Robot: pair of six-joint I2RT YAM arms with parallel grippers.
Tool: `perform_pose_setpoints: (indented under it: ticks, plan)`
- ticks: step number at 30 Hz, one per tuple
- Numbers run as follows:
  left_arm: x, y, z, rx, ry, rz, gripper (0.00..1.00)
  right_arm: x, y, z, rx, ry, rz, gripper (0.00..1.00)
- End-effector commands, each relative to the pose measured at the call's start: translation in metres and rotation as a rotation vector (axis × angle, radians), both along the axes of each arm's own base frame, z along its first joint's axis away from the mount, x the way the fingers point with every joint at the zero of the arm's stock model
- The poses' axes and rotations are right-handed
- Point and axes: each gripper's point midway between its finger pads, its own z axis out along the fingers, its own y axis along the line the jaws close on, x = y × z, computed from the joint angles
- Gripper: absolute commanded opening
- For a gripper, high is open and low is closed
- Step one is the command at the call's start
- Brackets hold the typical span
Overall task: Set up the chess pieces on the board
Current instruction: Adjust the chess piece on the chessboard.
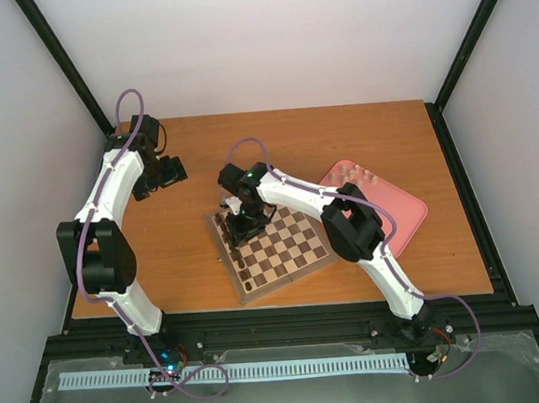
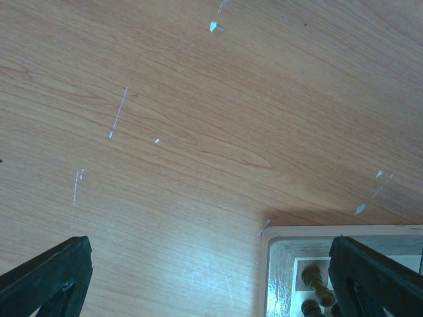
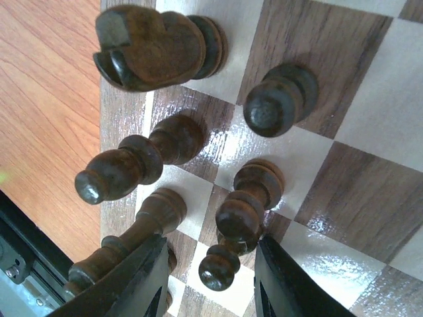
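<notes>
The board (image 1: 292,246) lies in the middle of the table. Dark brown chess pieces (image 1: 242,260) stand along its left side. My right gripper (image 1: 246,224) hangs low over the board's far left corner. In the right wrist view it (image 3: 211,277) is open, its fingers (image 3: 139,277) either side of a small dark pawn (image 3: 221,264) without gripping it. A second pawn (image 3: 248,205), a bishop (image 3: 132,162), a knight (image 3: 152,43) and another pawn (image 3: 277,99) stand close by. My left gripper (image 1: 160,173) is wide open and empty over bare table, the board's corner (image 2: 284,264) by its right finger.
A pink tray (image 1: 397,215) sits right of the board, with several cream pieces (image 1: 356,171) at its far end. The right arm reaches across the board's far side. The wooden table (image 1: 358,134) has black frame posts at its back corners.
</notes>
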Motion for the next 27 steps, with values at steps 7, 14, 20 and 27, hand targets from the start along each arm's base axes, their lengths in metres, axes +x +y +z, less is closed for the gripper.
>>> perform_pose_setpoints:
  ticks: [7, 14, 20, 27]
  plan:
    - [0.009, -0.002, 0.008, 0.006, -0.029, -0.009, 1.0, -0.002, 0.004, -0.006, 0.001, 0.006, 0.02, 0.37]
    - [0.009, -0.002, 0.009, 0.004, -0.03, -0.01, 1.0, 0.007, -0.003, 0.001, -0.027, -0.053, -0.006, 0.38]
    - [0.01, -0.003, 0.008, 0.002, -0.031, -0.009, 1.0, 0.011, -0.005, 0.013, -0.019, -0.084, -0.005, 0.4]
    - [0.012, -0.003, 0.009, -0.001, -0.033, -0.007, 1.0, 0.015, -0.01, 0.026, -0.024, -0.121, -0.016, 0.4]
